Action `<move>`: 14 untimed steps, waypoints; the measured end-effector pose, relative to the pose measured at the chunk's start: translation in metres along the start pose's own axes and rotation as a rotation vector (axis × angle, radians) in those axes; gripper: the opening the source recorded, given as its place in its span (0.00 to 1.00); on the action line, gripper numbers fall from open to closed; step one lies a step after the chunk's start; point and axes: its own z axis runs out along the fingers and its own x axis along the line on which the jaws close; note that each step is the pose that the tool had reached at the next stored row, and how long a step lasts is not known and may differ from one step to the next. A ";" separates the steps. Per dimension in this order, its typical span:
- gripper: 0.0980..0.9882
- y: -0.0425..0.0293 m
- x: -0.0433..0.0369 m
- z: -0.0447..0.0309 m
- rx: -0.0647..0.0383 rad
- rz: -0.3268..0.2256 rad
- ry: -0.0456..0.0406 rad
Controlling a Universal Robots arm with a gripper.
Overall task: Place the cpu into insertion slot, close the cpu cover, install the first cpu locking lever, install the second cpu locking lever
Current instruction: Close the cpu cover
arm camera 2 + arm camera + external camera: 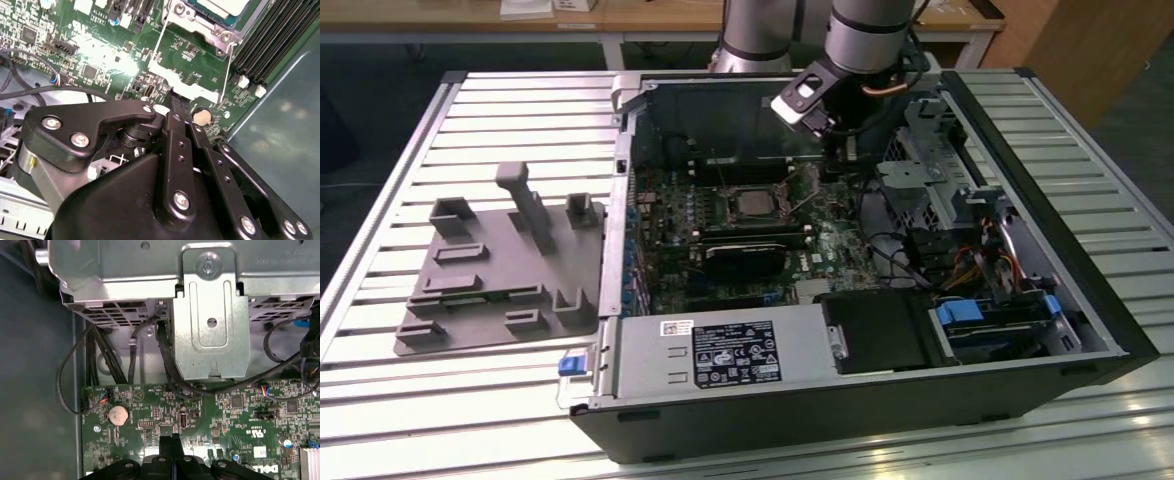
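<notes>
The cpu [750, 203] lies in the insertion slot [722, 206] on the green board inside the open computer case. In the second wrist view its pale top [222, 5] shows in the open socket, with the silvery cpu cover [216, 33] still raised off it. The open cover's two thin arms run out from the socket to the silvery plate [186, 84] that joins their ends. My gripper [843, 150] [172, 97] [172, 439] hangs to the exterior view's right of the socket, its fingertips just above that plate. The fingers are pressed together, and I see nothing between them.
A black heatsink-like block [747, 262] sits in front of the socket. A metal drive cage [210, 315] and loose black cables [165, 355] stand close beyond the gripper. A grey fixture [500, 270] lies outside the case on the slatted table [400, 420].
</notes>
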 end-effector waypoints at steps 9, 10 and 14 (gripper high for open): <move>0.00 -0.0005 0.0000 0.0001 0.012 0.000 -0.0005; 0.00 -0.0013 0.0000 0.0001 0.012 0.000 -0.0005; 0.00 -0.0061 -0.0003 0.0000 0.011 0.000 -0.0006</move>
